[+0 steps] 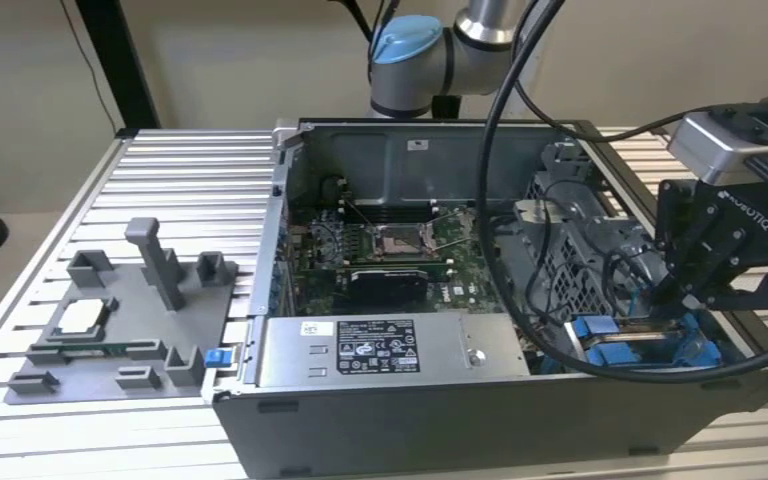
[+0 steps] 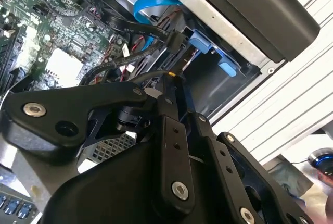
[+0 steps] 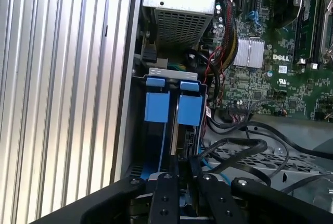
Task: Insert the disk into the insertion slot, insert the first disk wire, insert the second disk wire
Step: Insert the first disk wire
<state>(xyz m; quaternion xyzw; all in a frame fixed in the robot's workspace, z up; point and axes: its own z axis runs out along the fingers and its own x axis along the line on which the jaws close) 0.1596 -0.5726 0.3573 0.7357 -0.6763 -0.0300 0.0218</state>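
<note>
You see the gripper [image 1: 682, 300] at the lower right of the exterior view, inside the open computer case [image 1: 398, 150], fingers closed together on a black wire [image 3: 239, 141], tips just beside the disk [image 1: 620, 350], its blue frame seated in the insertion slot [image 3: 171, 71], near the power supply box [image 1: 357, 350].

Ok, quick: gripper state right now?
Gripper: shut, apparently on a black wire connector.
</note>
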